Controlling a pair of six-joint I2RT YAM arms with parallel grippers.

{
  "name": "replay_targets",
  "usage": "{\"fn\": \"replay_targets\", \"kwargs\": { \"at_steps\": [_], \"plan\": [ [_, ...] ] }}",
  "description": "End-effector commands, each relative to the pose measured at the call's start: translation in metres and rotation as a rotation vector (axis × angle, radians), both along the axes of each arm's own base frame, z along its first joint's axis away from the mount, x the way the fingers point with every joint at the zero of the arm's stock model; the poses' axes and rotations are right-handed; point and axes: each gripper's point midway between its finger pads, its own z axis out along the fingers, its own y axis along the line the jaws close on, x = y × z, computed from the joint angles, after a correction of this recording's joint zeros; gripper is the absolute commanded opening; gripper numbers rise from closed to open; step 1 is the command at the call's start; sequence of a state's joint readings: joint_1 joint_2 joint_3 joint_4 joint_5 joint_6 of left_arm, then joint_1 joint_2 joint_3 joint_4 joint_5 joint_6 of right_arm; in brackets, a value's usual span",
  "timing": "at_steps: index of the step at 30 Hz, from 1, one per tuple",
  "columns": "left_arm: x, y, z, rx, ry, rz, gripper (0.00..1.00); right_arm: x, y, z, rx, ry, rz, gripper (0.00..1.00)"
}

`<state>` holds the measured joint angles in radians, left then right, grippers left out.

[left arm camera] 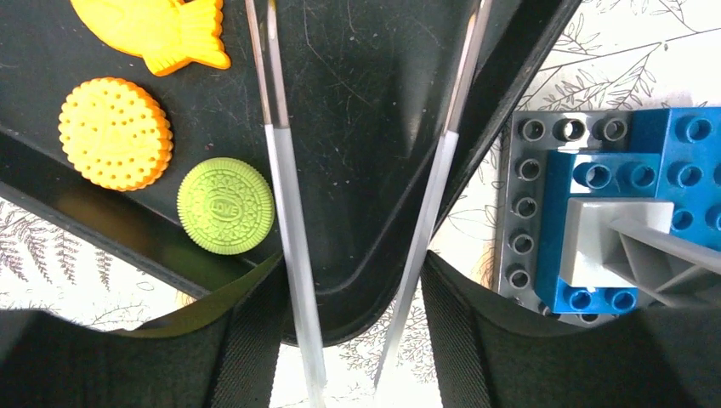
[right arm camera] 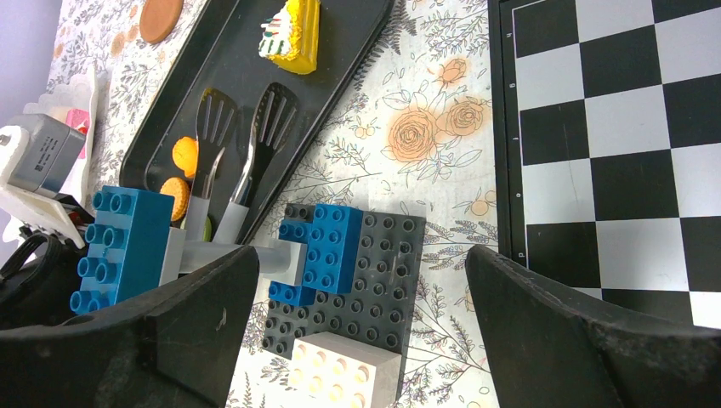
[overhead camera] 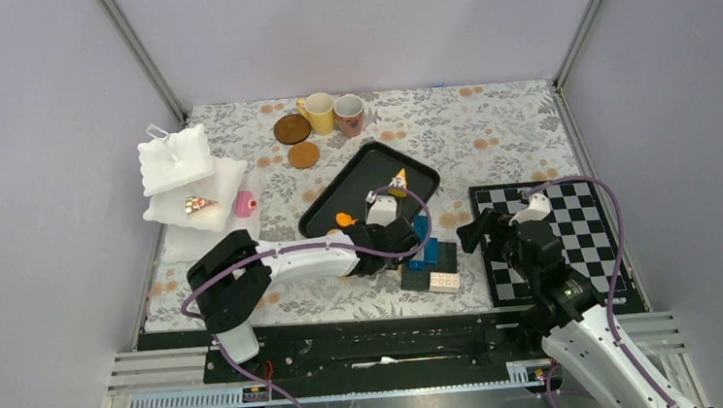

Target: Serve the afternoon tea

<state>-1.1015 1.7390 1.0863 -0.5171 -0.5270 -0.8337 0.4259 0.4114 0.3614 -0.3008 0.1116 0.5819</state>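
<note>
From the top camera, the black tray [overhead camera: 360, 175] is seen mid-table. Beyond its far edge the yellow mug [overhead camera: 319, 113], the patterned mug [overhead camera: 350, 114] and two brown coasters [overhead camera: 291, 129] are grouped. A white tiered stand [overhead camera: 179, 160] is set off its left side, and a yellow cake slice [overhead camera: 398, 182] lies inside toward its right end. The left gripper [overhead camera: 389, 233] is placed at the tray's near corner, while the right gripper [overhead camera: 477, 229] is held off the tray's right side, at the edge of the chessboard [overhead camera: 575, 236]. The left arm is therefore judged the nearer to the tray's contents. In the left wrist view, the metal tongs [left arm camera: 289, 187] are grasped by the left gripper [left arm camera: 350, 263]. Its fingers [left arm camera: 246, 340] are partly closed, each tong arm appears pressed against an inner face, and bare tray floor is seen between the spread arms. The tongs' long axis runs straight ahead from the wrist, into the tray. The green cookie [left arm camera: 225, 206] lies flat by the tray's near rim, just beside the left tong arm and outside the gap. A round orange cookie [left arm camera: 115, 133] and a fish-shaped orange cookie [left arm camera: 157, 30] lie further left and ahead. A leftward shift is judged necessary before the green cookie can be pinched. In the right wrist view, the right gripper [right arm camera: 361, 255] is spread wide and empty beside the brick stack [right arm camera: 340, 246], just off the tray's near right rim.
</note>
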Motion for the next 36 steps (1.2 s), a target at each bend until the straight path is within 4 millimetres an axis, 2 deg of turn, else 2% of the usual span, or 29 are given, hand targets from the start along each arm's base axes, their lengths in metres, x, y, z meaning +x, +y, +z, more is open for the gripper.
{"fn": "replay_targets", "kwargs": {
  "at_steps": [1, 4, 8, 12, 23, 30, 36],
  "plan": [
    [0.021, -0.005, 0.006, -0.017, -0.055, 0.030, 0.57, 0.004, 0.004, 0.009, 0.023, -0.039, 0.003, 0.98],
    [0.022, -0.007, 0.008, -0.027, -0.058, 0.031, 0.57, 0.005, 0.004, 0.009, 0.022, -0.037, 0.003, 0.98],
    [0.019, -0.007, 0.013, -0.040, -0.054, 0.022, 0.63, 0.005, 0.004, 0.009, 0.018, -0.033, 0.003, 0.98],
    [0.018, -0.008, 0.019, -0.066, -0.047, 0.015, 0.74, 0.006, 0.004, 0.008, 0.018, -0.034, 0.004, 0.98],
    [0.036, -0.009, 0.020, -0.219, -0.005, 0.015, 0.85, 0.006, 0.005, 0.007, 0.020, -0.033, 0.008, 0.98],
    [0.048, -0.003, 0.032, -0.273, -0.031, 0.043, 0.83, 0.005, 0.005, 0.005, 0.017, -0.025, 0.009, 0.98],
    [0.054, -0.006, 0.025, -0.238, -0.030, 0.035, 0.83, 0.006, 0.005, 0.005, 0.016, -0.027, 0.008, 0.98]
  ]
}}
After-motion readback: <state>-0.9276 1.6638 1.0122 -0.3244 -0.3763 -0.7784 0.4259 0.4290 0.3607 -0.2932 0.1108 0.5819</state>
